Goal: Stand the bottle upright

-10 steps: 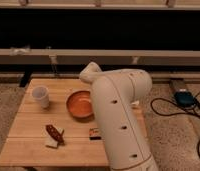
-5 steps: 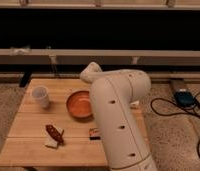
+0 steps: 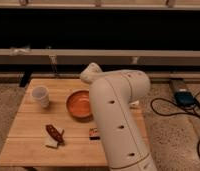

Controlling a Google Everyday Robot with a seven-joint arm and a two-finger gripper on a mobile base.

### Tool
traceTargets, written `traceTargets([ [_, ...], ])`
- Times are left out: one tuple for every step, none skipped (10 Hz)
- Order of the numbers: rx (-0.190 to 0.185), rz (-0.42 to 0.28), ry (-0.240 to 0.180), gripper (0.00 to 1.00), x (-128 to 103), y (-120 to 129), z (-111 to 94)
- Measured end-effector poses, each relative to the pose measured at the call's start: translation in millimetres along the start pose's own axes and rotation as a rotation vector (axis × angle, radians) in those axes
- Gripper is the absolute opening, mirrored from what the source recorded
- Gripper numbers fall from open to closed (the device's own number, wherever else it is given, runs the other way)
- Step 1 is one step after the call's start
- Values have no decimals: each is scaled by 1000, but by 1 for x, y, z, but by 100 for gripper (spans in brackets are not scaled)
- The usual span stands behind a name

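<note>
Arm (image 3: 118, 120): white, bulky, fills the centre of the view and covers the middle and right of the worktop (image 3: 33, 145).
Worktop: pale wood.
Orange bowl (image 3: 79, 103): mid-worktop, right rim tucked behind the arm.
White paper cup (image 3: 40, 95): upright, near the far left corner.
Brown oblong item (image 3: 54, 133): lies on a pale scrap, toward the near left.
Dark box (image 3: 94, 133): small, orange print, against the arm's left edge.
Pale patch (image 3: 135, 104): shows at the arm's right side near the right edge. Possibly the bottle; cannot confirm.
Bottle: otherwise not visible, presumably behind the arm on the right half. Long axis unreadable.
Gripper: hidden behind the arm, likely over the far right. Released or clenched: cannot tell.
Judgement: the bottle's bearing from the gripper cannot be read here, so the uprighting is unverified.
</note>
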Motion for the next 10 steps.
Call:
traceTargets([
  [2,0,-4,41,-1,1,-2],
  [5,0,-8,31,-2,2,-5],
  [9,-1,-15,19,-3,3,-10],
  [12,-2,-19,9,-3,3,-13],
  [14,-1,-23,2,-3,4,-16],
  [14,4,-35,0,-4,5,-21],
  [14,14,-48,0,-2,4,-25],
  [13,27,-62,0,-1,4,-28],
  [16,43,-79,0,1,3,-34],
  [20,52,-91,0,1,3,-39],
])
